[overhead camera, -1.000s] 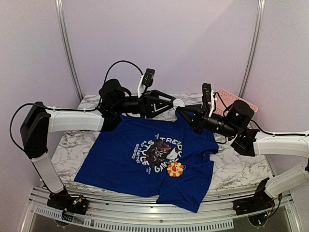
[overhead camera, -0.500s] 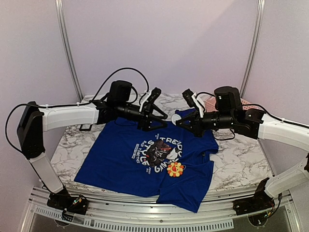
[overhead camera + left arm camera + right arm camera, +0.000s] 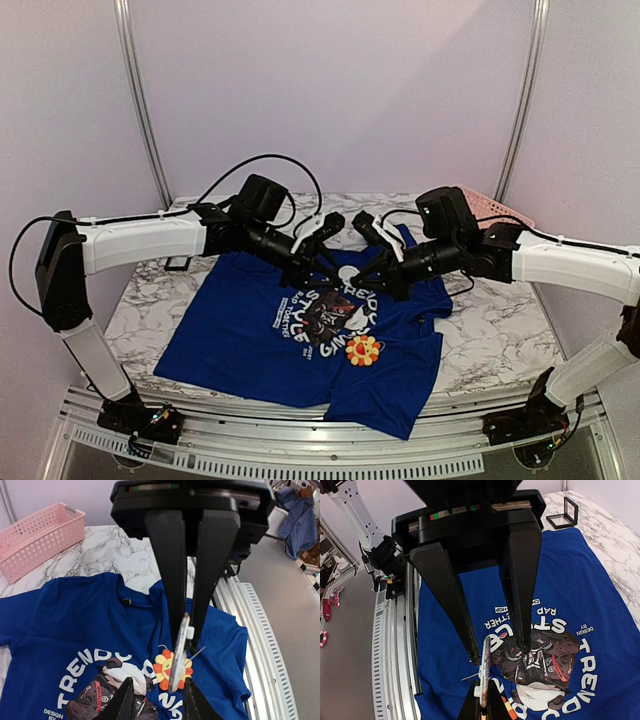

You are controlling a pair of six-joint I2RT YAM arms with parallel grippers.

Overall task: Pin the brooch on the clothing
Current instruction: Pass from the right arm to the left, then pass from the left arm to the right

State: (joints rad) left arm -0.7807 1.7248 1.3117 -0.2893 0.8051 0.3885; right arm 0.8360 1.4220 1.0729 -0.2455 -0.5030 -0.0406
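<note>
Mid hand-over above the clothing (image 3: 250, 340), I'd say: right tool (image 3: 481, 702) pinched shut on an edge-on brooch (image 3: 483, 667), left tool (image 3: 499, 655) half-open around it, needing a square, gentle close.

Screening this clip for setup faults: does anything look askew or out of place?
Yes. The T-shirt lies skewed and rumpled, one corner drooping over the table's near edge. A flower brooch already sits on the print while the right tool pinches a thin disc with a bare pin sticking out.

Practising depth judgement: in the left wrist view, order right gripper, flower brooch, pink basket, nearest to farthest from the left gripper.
1. right gripper, straight ahead, gripping a thin disc.
2. flower brooch, on the shirt below.
3. pink basket, far upper left.
</note>
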